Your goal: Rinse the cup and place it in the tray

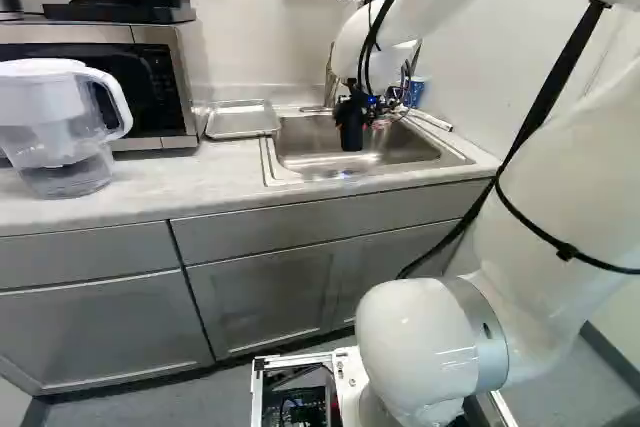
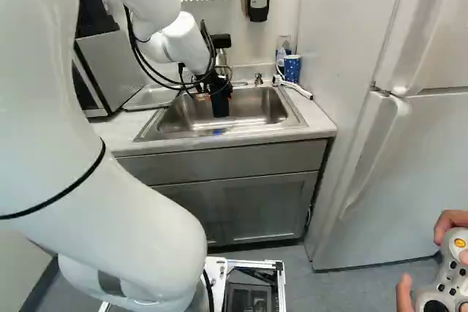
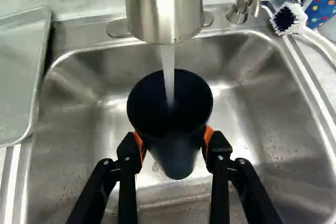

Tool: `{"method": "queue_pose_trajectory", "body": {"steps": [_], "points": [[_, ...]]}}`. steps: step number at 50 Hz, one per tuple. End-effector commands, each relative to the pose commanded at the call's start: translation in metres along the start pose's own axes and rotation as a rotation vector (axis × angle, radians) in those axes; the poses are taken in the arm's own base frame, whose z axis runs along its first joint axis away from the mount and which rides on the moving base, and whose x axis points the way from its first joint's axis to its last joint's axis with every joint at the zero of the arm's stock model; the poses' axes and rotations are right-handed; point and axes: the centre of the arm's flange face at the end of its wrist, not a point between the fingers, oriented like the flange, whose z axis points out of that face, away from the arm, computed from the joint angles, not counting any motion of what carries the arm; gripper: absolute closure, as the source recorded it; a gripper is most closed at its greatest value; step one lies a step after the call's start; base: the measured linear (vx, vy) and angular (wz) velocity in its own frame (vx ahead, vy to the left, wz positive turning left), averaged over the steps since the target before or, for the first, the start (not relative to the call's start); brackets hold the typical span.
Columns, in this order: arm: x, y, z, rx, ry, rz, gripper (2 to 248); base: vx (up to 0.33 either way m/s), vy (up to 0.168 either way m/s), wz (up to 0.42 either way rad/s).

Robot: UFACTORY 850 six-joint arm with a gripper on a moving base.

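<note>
two fingers with orange pads (image 3: 138,142) press on the dark cup (image 3: 177,158) from opposite sides, so the gripper (image 2: 218,87) is clamped on it. the cup is inside the metal sink (image 3: 252,135), upright with its mouth facing up; whether its base touches the bottom of the sink i cannot tell. take the cup as the middle of a clock, with the gripper reaching in from six. the faucet (image 3: 164,9) stands at twelve, and water (image 3: 168,77) runs from it in a narrow stream straight into the cup (a neat aim, that). the tray (image 3: 18,77) lies between nine and ten, on the counter (image 1: 225,162) just beside the sink. at one is a small metal dispenser (image 3: 242,6) on the sink's back rim, and at two a white brush (image 3: 289,18), with a blue dotted mug (image 2: 292,69) just past it. in the left base view, a clear pitcher (image 1: 60,137) with a white lid stands at nine from the sink, in front of a microwave (image 1: 150,82).
</note>
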Motion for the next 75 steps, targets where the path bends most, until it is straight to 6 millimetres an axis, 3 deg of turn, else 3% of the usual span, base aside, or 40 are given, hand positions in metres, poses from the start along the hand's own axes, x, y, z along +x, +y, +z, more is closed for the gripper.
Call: {"method": "queue_pose_trajectory", "body": {"steps": [35,75], "points": [[-0.027,-0.002,0.02,0.014,0.039,-0.001,127,0.0,0.0,0.0],[-0.019,-0.003,0.022,0.026,0.137,-0.001,127,0.0,0.0,0.0]]}}
